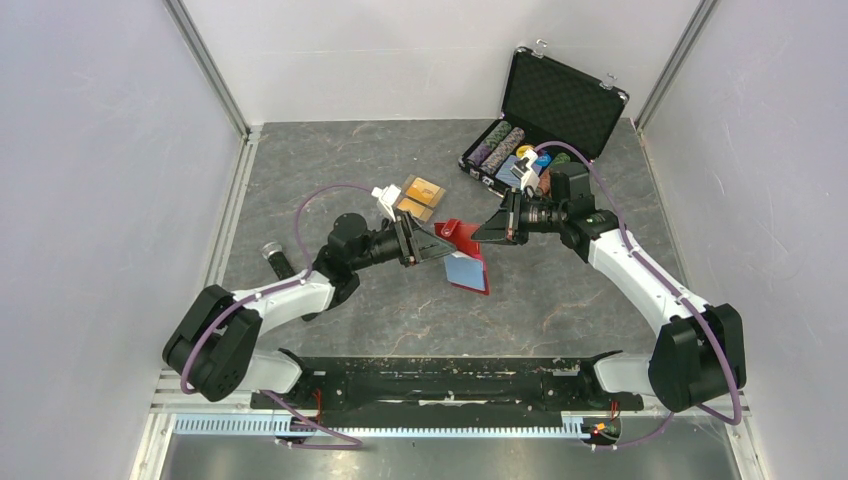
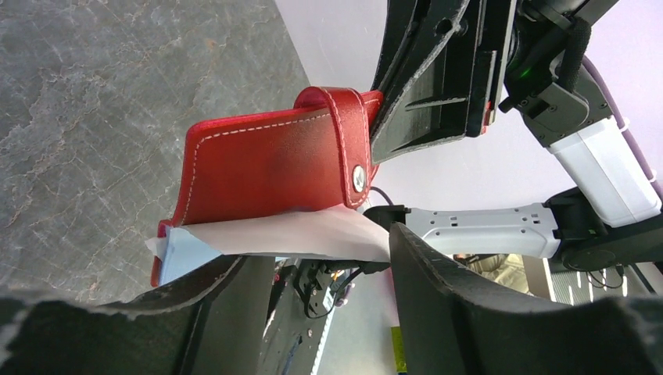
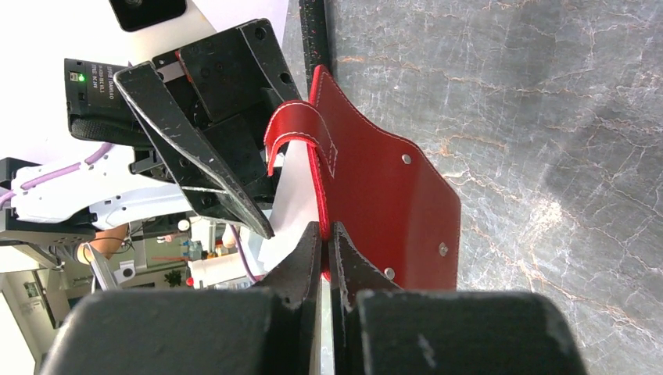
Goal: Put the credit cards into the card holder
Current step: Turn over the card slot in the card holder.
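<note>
card holder [image 1: 468, 262] — 1 | credit cards [image 1: 421, 190] — 2 in view | chip case [image 1: 560, 95] — 1 | robot arms [image 1: 290, 293] — 2

Red card holder [image 1: 465, 262], unfolded, pale blue-grey lining up — orange and gold credit cards [image 1: 420, 197] near it.

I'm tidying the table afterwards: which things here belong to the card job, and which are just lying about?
Job: card holder, credit cards, left gripper, right gripper.
Lying about: black chip case, poker chips, small dark cylinder.
</note>
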Motion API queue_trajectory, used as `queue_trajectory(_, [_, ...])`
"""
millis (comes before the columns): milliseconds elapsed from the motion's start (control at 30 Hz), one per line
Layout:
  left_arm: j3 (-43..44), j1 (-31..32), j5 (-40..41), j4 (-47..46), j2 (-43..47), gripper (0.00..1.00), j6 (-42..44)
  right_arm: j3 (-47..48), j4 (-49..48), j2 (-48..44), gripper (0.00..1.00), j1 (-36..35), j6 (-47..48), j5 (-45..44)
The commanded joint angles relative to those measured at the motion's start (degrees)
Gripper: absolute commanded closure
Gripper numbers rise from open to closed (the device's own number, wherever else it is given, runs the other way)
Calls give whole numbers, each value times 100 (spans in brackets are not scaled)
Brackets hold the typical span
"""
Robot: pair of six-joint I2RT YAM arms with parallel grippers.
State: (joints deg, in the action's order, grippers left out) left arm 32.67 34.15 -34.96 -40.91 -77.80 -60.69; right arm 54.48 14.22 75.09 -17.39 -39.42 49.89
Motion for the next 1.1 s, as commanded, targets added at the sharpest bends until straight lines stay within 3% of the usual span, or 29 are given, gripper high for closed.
queue_trajectory(0, [143, 4, 72, -520, 206, 39, -236, -25, -235, -97, 100, -10, -135, 151])
queue_trajectory(200, [82, 10, 130, -550, 371, 25, -113, -60, -357, -110, 100, -10, -277, 204])
queue_trajectory(300, [113, 7, 111, -568, 380, 25, -63, -85, -424, -120, 100, -10, -358, 240])
queue_trajectory(433, [190, 4, -31, -563, 245, 36, 12, -116, -544, -131, 100, -10, -476, 267])
queue_trajectory(600, [230, 6, -188, -581, 44, 69, 110, -126, -622, -136, 100, -10, -565, 302])
queue_trajectory(700, [339, 13, -226, -158, -25, 70, 424, -122, -646, -146, 100, -10, -608, 326])
queue_trajectory(800, [440, 17, -45, 478, 19, 64, 906, -115, -659, -172, 100, -10, -657, 363])
queue_trajectory(933, [469, 6, 571, 1288, 167, 41, 1405, -126, -668, -194, 100, -10, -664, 416])
queue_trajectory(1067, [462, 4, 858, 1439, 171, 21, 1618, -148, -665, -205, 100, -10, -670, 451])
